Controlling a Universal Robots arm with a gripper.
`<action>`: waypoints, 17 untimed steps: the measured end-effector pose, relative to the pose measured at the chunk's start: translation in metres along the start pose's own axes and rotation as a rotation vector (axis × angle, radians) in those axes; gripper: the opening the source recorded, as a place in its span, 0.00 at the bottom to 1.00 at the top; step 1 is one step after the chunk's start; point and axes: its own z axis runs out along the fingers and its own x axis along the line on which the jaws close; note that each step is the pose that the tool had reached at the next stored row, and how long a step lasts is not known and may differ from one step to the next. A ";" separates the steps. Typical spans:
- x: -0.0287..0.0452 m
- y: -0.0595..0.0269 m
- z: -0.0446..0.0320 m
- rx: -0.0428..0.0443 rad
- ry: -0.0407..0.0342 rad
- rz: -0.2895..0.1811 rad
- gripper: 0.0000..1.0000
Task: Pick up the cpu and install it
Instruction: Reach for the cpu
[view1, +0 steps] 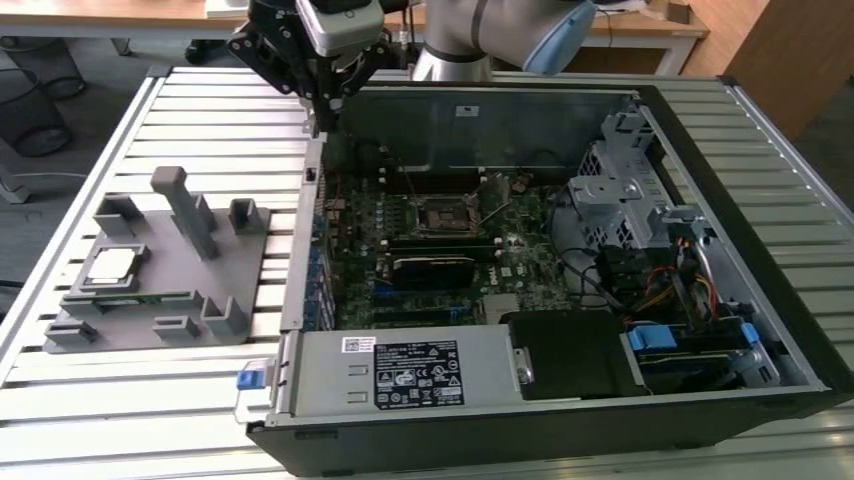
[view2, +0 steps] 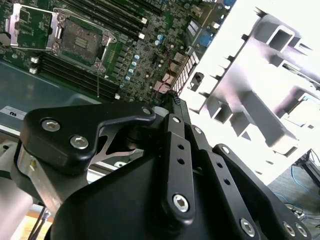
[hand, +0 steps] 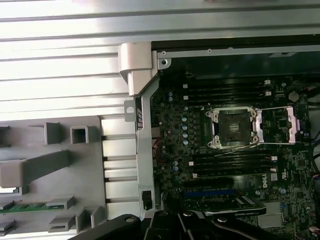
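The cpu (view1: 111, 265), a small silver-grey square chip, lies flat on the grey fixture (view1: 167, 270) at the exterior view's left. My gripper (view1: 320, 115) hangs high over the case's back left corner, far from the chip. Its fingers meet at the tips and hold nothing; the second wrist view shows the gripper (view2: 173, 100) the same way. The black socket (view1: 441, 213) on the green motherboard (view1: 521, 250) stands open with its metal frame lifted. It also shows in both wrist views, as the socket (hand: 234, 129) and the socket (view2: 82, 42).
The open black computer case (view1: 747, 180) holds a drive cage (view1: 621, 190), cables and a power supply (view1: 400, 375). A green memory stick (view1: 134, 298) lies in the fixture below the chip. Upright grey posts (view1: 180, 205) rise from the fixture. The slatted metal table (view1: 200, 110) carries everything.
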 end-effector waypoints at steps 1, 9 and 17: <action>0.0008 0.0000 0.0001 0.0001 0.0004 0.000 0.11; 0.0066 -0.0002 0.0008 0.0003 0.0043 0.000 0.11; 0.0129 -0.0004 0.0015 0.0006 0.0077 0.000 0.11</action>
